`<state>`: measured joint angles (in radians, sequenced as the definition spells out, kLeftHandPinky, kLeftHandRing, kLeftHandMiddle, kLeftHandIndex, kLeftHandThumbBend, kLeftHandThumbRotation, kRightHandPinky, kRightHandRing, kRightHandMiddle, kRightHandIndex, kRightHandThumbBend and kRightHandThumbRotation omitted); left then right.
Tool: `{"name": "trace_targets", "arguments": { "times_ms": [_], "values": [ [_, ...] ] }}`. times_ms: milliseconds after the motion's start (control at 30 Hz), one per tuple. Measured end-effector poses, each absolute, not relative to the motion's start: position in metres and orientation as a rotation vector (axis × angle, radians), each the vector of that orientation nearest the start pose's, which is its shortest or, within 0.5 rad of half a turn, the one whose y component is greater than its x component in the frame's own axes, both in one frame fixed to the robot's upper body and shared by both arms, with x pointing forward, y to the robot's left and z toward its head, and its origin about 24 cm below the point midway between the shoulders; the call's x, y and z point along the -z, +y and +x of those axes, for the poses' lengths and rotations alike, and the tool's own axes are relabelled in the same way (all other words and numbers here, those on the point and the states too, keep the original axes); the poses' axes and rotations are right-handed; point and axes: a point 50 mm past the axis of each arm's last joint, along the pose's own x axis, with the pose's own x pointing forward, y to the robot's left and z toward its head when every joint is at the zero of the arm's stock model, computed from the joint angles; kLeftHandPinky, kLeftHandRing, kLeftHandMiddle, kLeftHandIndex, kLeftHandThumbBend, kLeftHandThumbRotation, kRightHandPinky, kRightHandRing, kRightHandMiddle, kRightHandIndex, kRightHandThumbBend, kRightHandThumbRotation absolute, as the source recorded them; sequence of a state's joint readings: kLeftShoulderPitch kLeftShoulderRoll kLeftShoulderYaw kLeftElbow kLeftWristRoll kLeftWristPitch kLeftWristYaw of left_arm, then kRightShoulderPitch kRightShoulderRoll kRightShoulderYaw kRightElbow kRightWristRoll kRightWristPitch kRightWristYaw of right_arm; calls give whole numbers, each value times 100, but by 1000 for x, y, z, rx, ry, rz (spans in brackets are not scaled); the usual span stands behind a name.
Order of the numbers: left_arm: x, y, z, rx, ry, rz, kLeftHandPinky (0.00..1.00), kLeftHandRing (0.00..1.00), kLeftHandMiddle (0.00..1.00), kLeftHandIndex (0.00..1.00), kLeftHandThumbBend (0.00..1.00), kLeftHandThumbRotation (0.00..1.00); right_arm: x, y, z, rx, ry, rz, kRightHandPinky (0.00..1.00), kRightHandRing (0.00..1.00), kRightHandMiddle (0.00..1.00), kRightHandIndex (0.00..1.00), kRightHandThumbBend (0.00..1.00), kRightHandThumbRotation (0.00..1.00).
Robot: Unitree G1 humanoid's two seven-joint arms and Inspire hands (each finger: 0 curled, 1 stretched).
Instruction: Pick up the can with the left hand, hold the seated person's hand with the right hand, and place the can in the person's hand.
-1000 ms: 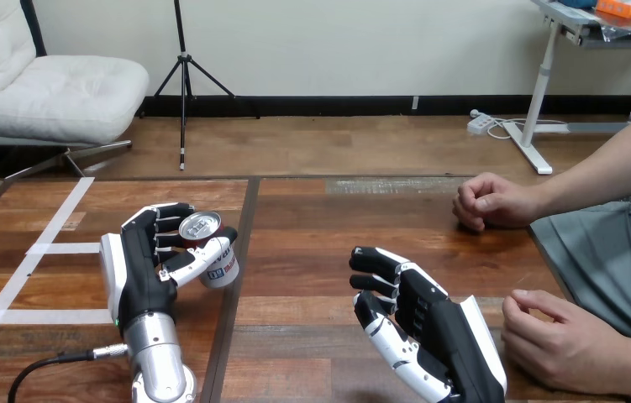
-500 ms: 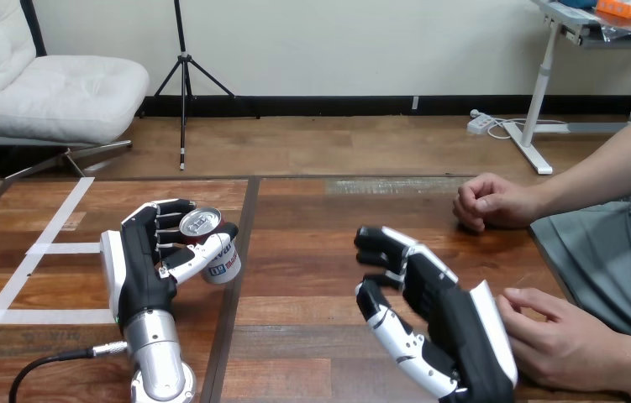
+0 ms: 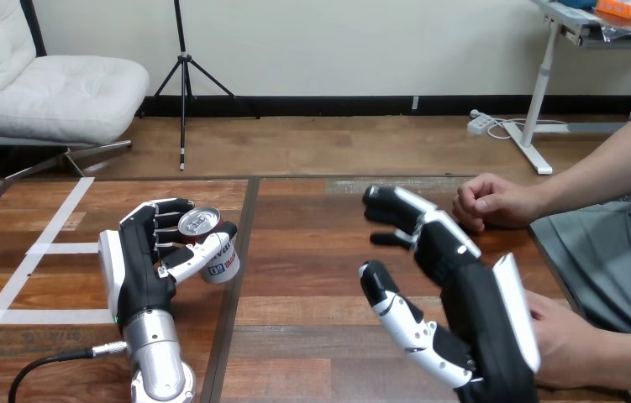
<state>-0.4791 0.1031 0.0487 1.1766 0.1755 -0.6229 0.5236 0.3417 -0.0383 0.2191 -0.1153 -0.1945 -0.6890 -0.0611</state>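
Pickup step, at a guess; gripping the tilted can (image 3: 211,243) with curled left hand (image 3: 139,260), over the table (image 3: 312,252) left of centre; holding right hand (image 3: 454,285) spread, empty, just beside the person's nearer hand (image 3: 572,344); no clasp seen; next, probably: curl round that hand, then carry can across.

You're on head cam: high mount, facing forward and down across table (image 3: 312,277). Close range, near edge cut by frame bottom, far edge around mid-height. Left hand (image 3: 139,269) lower left. Right hand (image 3: 463,294) lower right, closest to lens, big in frame. Person's farther hand (image 3: 492,201) and person's nearer hand (image 3: 568,340) enter from right edge.
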Motion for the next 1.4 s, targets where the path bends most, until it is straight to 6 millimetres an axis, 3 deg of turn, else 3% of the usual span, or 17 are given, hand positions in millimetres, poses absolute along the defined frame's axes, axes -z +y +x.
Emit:
{"name": "trace_targets", "arguments": {
  "times_ms": [500, 1400],
  "values": [
    [19, 179, 299, -379, 22, 256, 43, 50, 53, 52, 66, 0, -79, -113, 166, -134, -609, -120, 70, 78, 80, 77, 47, 34],
    [19, 179, 299, -376, 23, 252, 43, 50, 53, 52, 66, 0, -82, -114, 165, -103, -646, -132, 71, 78, 80, 77, 48, 32]
  ]
}}
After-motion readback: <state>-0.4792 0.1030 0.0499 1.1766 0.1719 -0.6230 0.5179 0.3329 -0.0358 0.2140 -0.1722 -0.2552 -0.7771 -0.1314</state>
